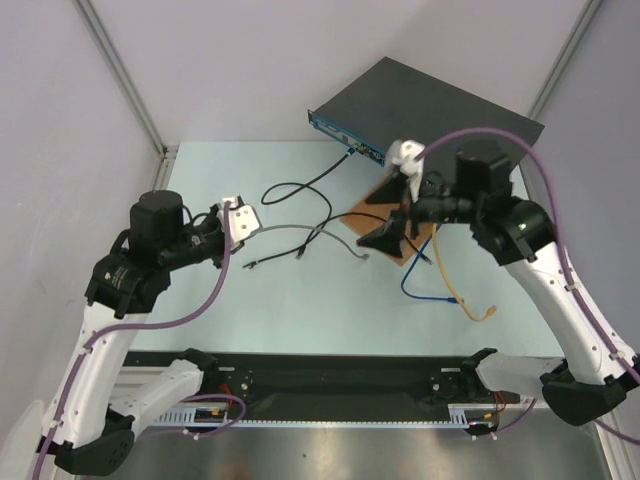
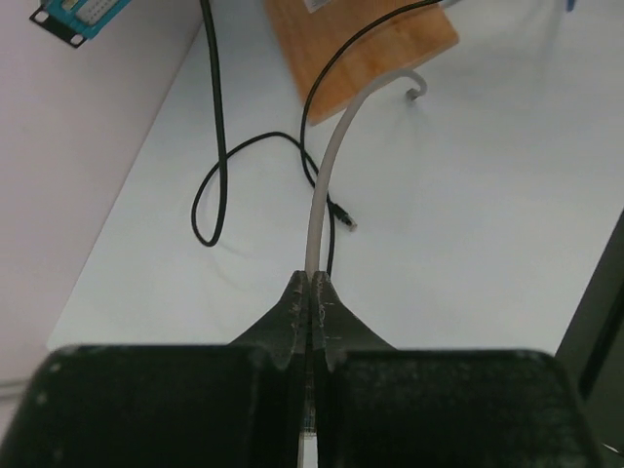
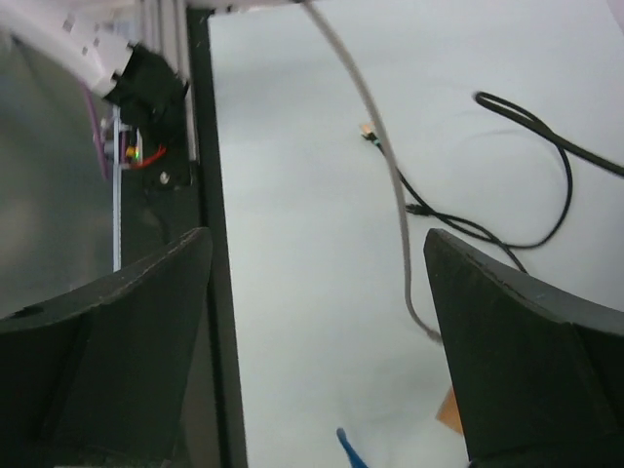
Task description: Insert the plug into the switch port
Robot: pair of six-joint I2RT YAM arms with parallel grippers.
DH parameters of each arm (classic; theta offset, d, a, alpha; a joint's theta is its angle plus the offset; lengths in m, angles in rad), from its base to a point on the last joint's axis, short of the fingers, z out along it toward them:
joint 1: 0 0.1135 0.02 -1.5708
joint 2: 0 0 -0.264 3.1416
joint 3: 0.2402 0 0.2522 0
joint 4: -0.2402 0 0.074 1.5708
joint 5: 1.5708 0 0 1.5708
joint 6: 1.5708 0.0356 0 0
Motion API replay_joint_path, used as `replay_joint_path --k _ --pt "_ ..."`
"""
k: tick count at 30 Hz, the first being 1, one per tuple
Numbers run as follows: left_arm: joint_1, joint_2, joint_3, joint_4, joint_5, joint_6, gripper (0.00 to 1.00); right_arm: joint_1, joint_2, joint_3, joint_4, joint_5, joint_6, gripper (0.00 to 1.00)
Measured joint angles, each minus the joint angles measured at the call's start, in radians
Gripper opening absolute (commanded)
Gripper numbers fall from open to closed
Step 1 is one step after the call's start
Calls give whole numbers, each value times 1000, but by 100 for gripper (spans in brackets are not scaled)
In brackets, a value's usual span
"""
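left fingers (image 2: 289,314) clamped together on grey cable (image 2: 327,166) | right fingers (image 3: 507,322) wide apart, hovering above bench (image 1: 300,300) by wooden board (image 2: 370,49) | switch (image 1: 430,100) at far bench edge

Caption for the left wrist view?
Left hand pinches the grey cable, which arcs toward the wooden board.

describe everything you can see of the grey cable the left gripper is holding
The grey cable is a thin, pale lead with a smooth jacket, probably plastic. It is pinched partway along between the shut fingers of the left gripper. From there it bends away in one smooth arc over the white table and ends in a small hooked curl just beside the edge of the wooden board. A black cable passes close beside it near the gripper. The grey cable's own plug cannot be made out.
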Motion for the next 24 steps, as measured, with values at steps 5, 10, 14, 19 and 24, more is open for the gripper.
replay_joint_path --k 5,10,14,19,24 --pt "-4 13 27 -44 84 65 0 229 45 2 -22 99 -142 88" --pt "-16 -17 27 -33 129 143 1 264 143 2 23 101 -130 84" --pt "-30 -16 29 -27 132 162 12 302 205 -21 63 111 -120 84" --pt "-31 27 -3 -92 99 200 57 303 210 -116 72 124 -90 89" --pt "-83 114 -134 -108 37 175 61 134 182 -163 61 102 13 92"
